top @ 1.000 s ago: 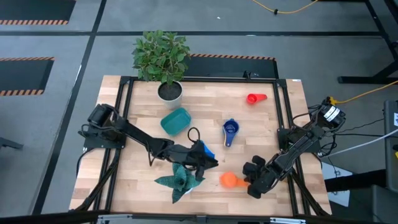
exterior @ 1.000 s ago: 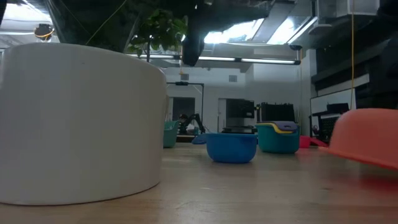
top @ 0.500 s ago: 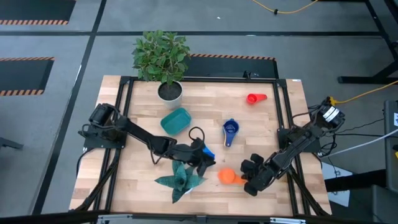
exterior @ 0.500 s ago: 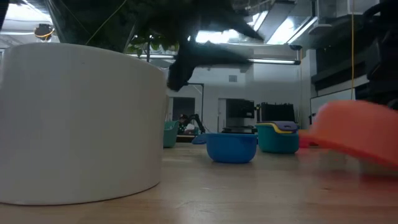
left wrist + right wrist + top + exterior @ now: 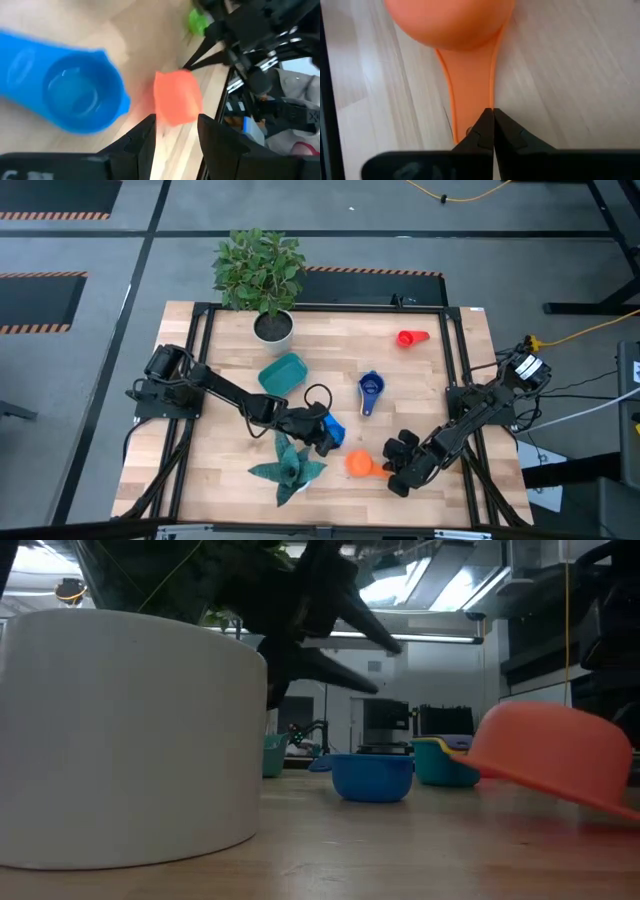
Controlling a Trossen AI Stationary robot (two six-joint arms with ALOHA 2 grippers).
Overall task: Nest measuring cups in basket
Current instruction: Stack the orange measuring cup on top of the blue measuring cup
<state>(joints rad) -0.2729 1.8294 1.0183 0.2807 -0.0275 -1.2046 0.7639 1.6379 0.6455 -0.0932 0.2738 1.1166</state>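
Note:
The orange measuring cup (image 5: 359, 464) lies mouth down near the table's near edge, and in the low view the orange cup (image 5: 550, 755) is tilted. My right gripper (image 5: 393, 471) is shut at its handle. My left gripper (image 5: 322, 429) hangs open above the blue cup (image 5: 334, 432), which stands on its base, and touches nothing. The teal basket (image 5: 282, 374) stands left of centre. A dark blue cup (image 5: 371, 389) with other cups in it sits mid-table. The red cup (image 5: 407, 338) lies toward the far right. A blurred green thing (image 5: 197, 21) shows beyond the orange cup. My right gripper (image 5: 493, 114) rests its shut fingertips on the orange cup's handle (image 5: 470, 107), near the handle's free end, coming from the table's right along the handle. The bowl (image 5: 450, 22) faces mouth down. Its rim away from the handle (image 5: 475, 762) is tipped up off the table.
A leafy plant in a white pot (image 5: 272, 328) stands at the far edge. A teal succulent in a white pot (image 5: 289, 465) stands at the near edge, just left of the blue cup. A black cable loop (image 5: 313, 394) stands up from my left arm. Bare wood shows at the far middle.
My right gripper has moved toward the table's left and pushed the orange cup that way. The cup has slid and its leading rim has tipped up. My left gripper has come down lower over the blue cup, which has stayed put.

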